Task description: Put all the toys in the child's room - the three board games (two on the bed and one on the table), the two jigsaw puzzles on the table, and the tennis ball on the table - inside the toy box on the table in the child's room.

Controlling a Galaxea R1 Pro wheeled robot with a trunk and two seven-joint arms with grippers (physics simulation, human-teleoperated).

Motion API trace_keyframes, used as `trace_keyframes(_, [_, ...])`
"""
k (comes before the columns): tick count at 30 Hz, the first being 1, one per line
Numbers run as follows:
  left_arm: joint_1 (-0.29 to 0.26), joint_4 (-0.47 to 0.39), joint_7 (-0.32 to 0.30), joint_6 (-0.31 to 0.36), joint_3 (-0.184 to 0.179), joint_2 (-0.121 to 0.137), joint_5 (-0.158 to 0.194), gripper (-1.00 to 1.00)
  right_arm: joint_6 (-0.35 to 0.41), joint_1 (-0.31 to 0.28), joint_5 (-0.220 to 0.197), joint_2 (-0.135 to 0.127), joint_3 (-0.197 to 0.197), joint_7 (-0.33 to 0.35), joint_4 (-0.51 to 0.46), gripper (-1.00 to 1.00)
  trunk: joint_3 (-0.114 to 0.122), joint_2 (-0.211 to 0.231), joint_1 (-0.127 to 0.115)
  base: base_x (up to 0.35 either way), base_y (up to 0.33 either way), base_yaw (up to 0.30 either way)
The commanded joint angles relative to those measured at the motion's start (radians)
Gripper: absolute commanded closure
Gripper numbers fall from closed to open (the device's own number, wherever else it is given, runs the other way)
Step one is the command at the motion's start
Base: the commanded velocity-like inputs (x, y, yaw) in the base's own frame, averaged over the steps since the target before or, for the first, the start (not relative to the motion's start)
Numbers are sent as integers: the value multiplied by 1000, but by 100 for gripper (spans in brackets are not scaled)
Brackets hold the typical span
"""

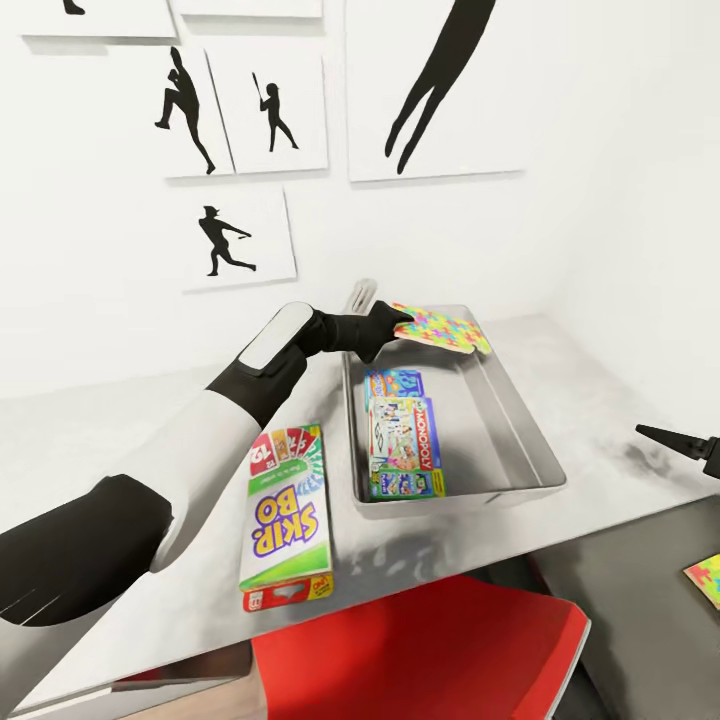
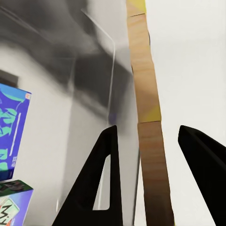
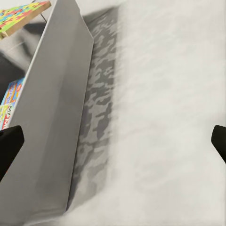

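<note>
A multicoloured jigsaw puzzle (image 1: 447, 331) sits tilted over the far end of the toy box (image 1: 510, 420). My left gripper (image 1: 398, 322) is at its near corner. In the left wrist view the puzzle's wooden edge (image 2: 149, 122) runs between the two black fingers (image 2: 103, 183) with a gap on each side, so the gripper (image 2: 148, 134) is open. Inside the box lie the blue cartoon board game (image 1: 393, 383) and the MONOPOLY game (image 1: 404, 448). The SKIP-BO game (image 1: 286, 520) lies on the table (image 1: 120, 440), left of the box. A second puzzle (image 1: 706, 581) lies on the darker wing. My right gripper (image 1: 668, 438) (image 3: 113, 146) is open beside the box's right wall (image 3: 56, 117).
A red chair (image 1: 430, 650) is tucked under the table's front edge. White walls with black silhouette pictures (image 1: 240, 235) close off the back and right. Bare tabletop (image 1: 610, 390) lies right of the toy box.
</note>
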Motion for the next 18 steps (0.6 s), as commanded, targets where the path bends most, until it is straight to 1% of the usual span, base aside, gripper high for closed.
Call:
trace_keyframes(1, [-1, -1, 9, -2, -1, 0, 10, 100, 5, -1, 5, 0, -1, 7, 0, -100, -1, 0, 0, 0, 0, -24])
trace_keyframes(18, [4, -1, 13, -3, -1, 6, 1, 100, 5, -1, 5, 0, -1, 10, 0, -100, -1, 0, 0, 0, 0, -5])
